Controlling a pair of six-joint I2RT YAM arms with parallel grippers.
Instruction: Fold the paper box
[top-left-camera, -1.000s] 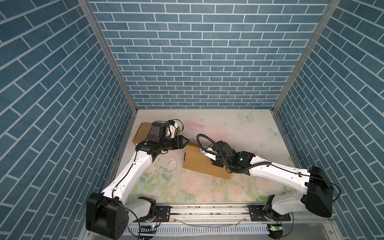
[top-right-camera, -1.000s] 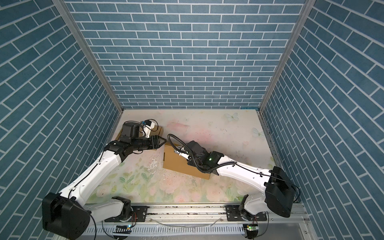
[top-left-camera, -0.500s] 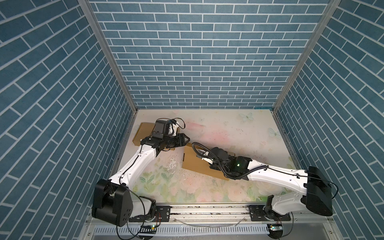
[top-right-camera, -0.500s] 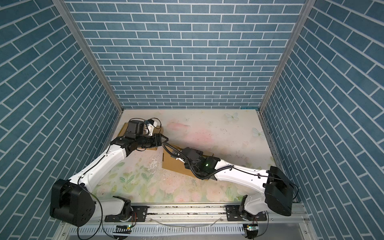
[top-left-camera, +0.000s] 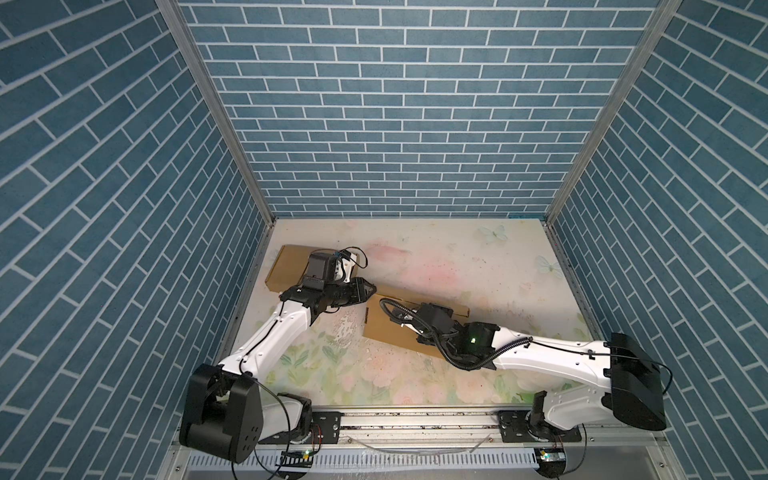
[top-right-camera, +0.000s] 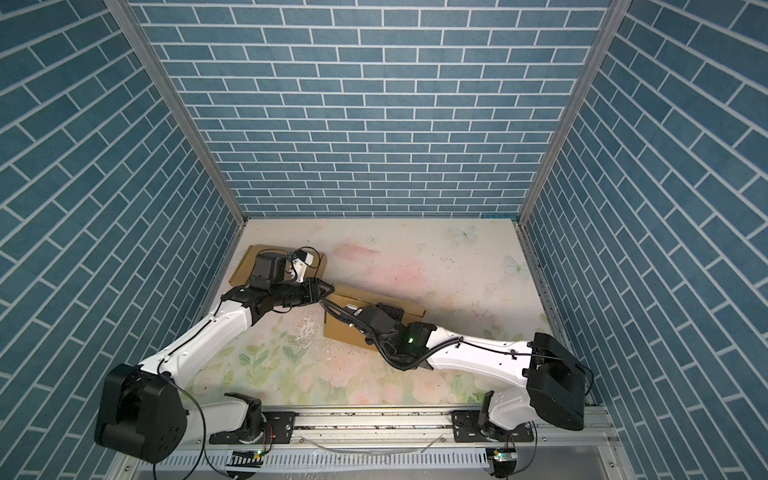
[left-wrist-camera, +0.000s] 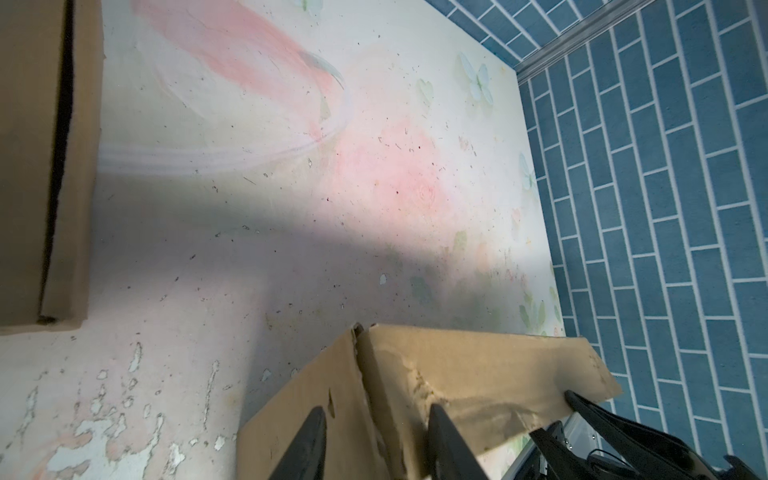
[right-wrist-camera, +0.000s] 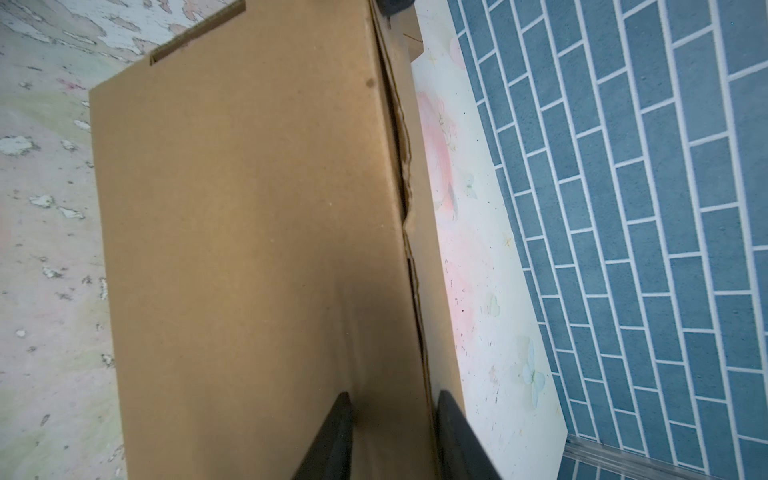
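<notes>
1. I see the cardboard box (top-left-camera: 386, 328) lying near the middle of the table (top-left-camera: 457, 257), with both arms reaching in over it.
2. A narrow flap runs along the box's far long edge, creased and worn at the fold.
3. The left gripper (left-wrist-camera: 376, 409) is at the box's far-left corner. Its two fingers are spread either side of the seam where the flap meets the main panel. I cannot tell whether they are pinching the cardboard.
4. The right gripper (right-wrist-camera: 393, 395) is further along the same edge. One finger is on the top panel and one is outside the flap, so it appears to be pinching that edge.
5. My judgement is that this is a folding step, getting hold of the long flap to stand it up as a wall.
6. Next, I think both grippers need a firm hold on the flap. They should then turn it together along the crease so the worn fold does not tear or buckle.
7. The box already has walls raised and holds nothing that I can see.
8. A second cardboard piece (top-left-camera: 286, 266) lies flat at the back left, apart from the box. It shows a dark slit along one edge, and I cannot see inside it.
</notes>
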